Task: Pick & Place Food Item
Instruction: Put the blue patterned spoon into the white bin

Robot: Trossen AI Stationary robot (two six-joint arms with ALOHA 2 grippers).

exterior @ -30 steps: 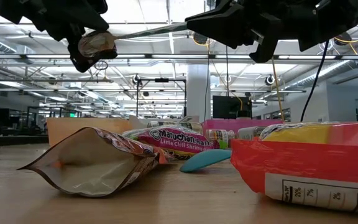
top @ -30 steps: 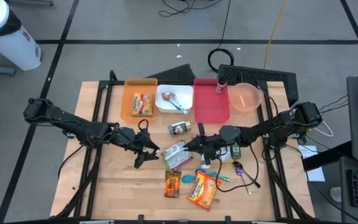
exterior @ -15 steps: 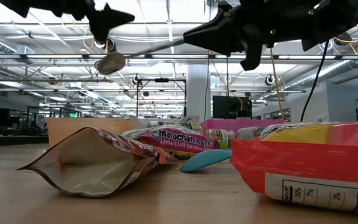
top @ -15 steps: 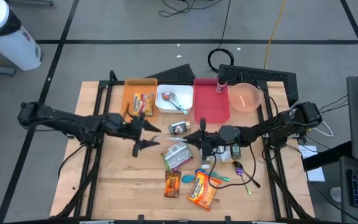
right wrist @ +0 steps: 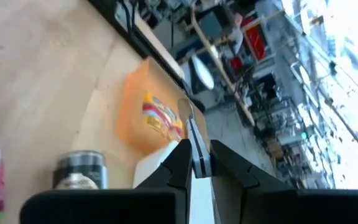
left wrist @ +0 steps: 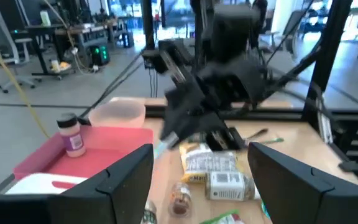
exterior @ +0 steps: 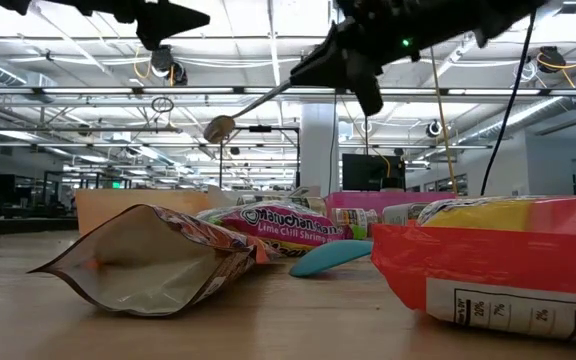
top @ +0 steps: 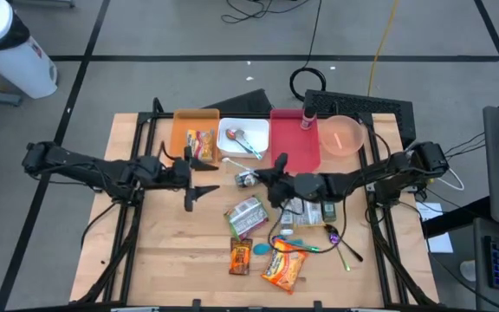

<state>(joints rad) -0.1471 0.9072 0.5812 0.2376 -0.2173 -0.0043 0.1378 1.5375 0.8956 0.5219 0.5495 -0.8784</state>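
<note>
A metal spoon (exterior: pixel 220 128) hangs in the air over the table's middle, with my right gripper (top: pixel 262 176) shut on its handle. In the right wrist view its bowl (right wrist: pixel 185 107) points past the fingers toward the orange tray (right wrist: pixel 143 118). My left gripper (top: pixel 199 173) stands open to the left of the spoon, apart from it and holding nothing; its two fingers (left wrist: pixel 123 180) show wide apart in its wrist view. Snack bags (top: pixel 245 217) lie flat on the wood nearer the front. My right gripper pinches the spoon's handle (right wrist: pixel 196 152) between its two shut fingers, which lie along the handle. It comes from the table's right, about level. The spoon is lifted clear and slants down from the fingers, bowl (exterior: pixel 220 128) lowest.
Along the far edge stand an orange tray (top: pixel 180 147) with a packet, a white tray (top: pixel 229 147), a red tray (top: pixel 294 152) with a small bottle, and a pink bowl (top: pixel 342 136). A small jar (top: pixel 248 179) lies near the right gripper. More snack bags (top: pixel 282 267) and spoons lie front right.
My left gripper has come away from the spoon's bowl, risen and drawn back toward the table's far left. My right gripper has moved toward the far edge and turned, swinging the spoon so that its bowl now hangs lower, nearer the trays.
</note>
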